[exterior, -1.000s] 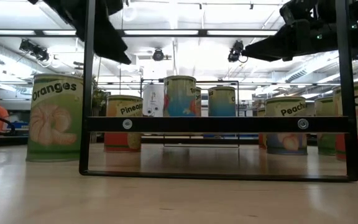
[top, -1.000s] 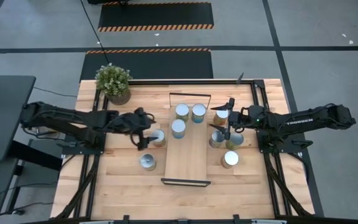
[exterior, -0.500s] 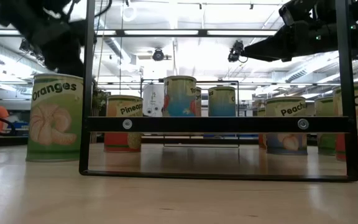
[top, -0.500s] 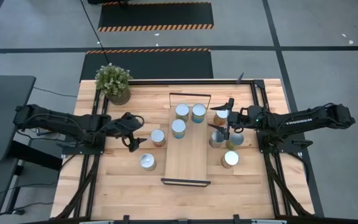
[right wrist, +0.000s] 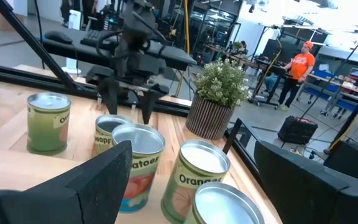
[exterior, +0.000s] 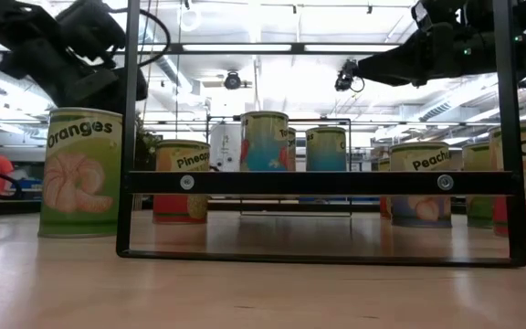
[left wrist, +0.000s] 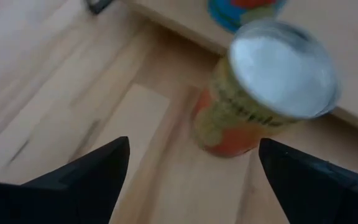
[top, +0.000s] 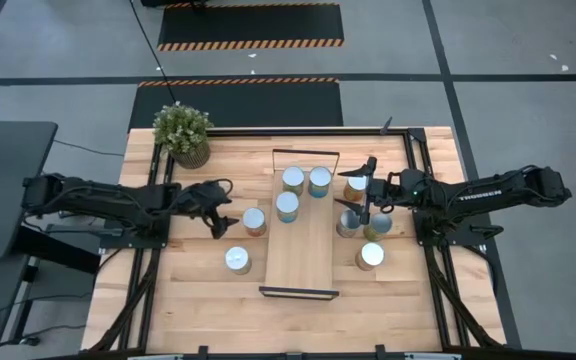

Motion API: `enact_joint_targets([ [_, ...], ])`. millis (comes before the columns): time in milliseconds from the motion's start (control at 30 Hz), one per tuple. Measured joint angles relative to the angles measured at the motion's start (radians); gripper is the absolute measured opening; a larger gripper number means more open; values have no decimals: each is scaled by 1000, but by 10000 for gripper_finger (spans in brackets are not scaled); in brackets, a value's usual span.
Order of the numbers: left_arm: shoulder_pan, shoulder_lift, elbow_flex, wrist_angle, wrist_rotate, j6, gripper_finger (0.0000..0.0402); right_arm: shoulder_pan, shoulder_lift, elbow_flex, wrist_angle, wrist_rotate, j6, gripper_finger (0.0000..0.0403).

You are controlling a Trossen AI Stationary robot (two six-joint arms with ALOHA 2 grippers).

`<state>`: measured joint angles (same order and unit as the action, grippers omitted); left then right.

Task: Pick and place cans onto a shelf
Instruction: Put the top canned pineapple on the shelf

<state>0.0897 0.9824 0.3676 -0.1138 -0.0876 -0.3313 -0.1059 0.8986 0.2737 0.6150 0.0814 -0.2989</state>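
The left gripper (top: 220, 208) hangs with its fingers spread wide over the bare wood left of the shelf (top: 303, 262), holding nothing. Just beyond its tips stands a can (top: 254, 221) labelled "Pineapple" in part (exterior: 182, 181), just short of the shelf's left long edge; the left wrist view shows this tin (left wrist: 263, 93) with a yellow-green and orange side. Nearer the table's front edge, a second can (top: 237, 260) reads "Oranges" (exterior: 81, 172).

The right gripper (top: 367, 192) is also spread open and empty, raised above the cluster of cans by the shelf's right long edge. Four show there: one by the shelf's far right corner (top: 355, 186), one touching the shelf edge (top: 348, 223), one just beside that (top: 374, 231), and one toward the front (top: 370, 256). In the low view a can on that side reads "Peach" (exterior: 420, 183).

On the shelf, toward its far end, stand three cans: two side by side (top: 293, 180) (top: 319, 181) and one in front of them (top: 287, 206). That makes nine counted.

The right arm's link carries the word "TROSSEN" (top: 480, 192). One potted plant (top: 183, 131) sits at the table's far left corner. A person in an orange shirt (right wrist: 298, 68) stands in the room behind.
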Motion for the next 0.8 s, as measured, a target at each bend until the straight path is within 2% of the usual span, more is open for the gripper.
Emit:
enact_joint_targets([
  [100,13,46,0,42,47,54,363,1,0,0,-1,-1,0,346],
  [367,14,169,1,179,37,265,363,1,0,0,-2,0,0,346],
  [800,14,333,0,424,110,342,363,1,0,0,-2,-1,4,346],
])
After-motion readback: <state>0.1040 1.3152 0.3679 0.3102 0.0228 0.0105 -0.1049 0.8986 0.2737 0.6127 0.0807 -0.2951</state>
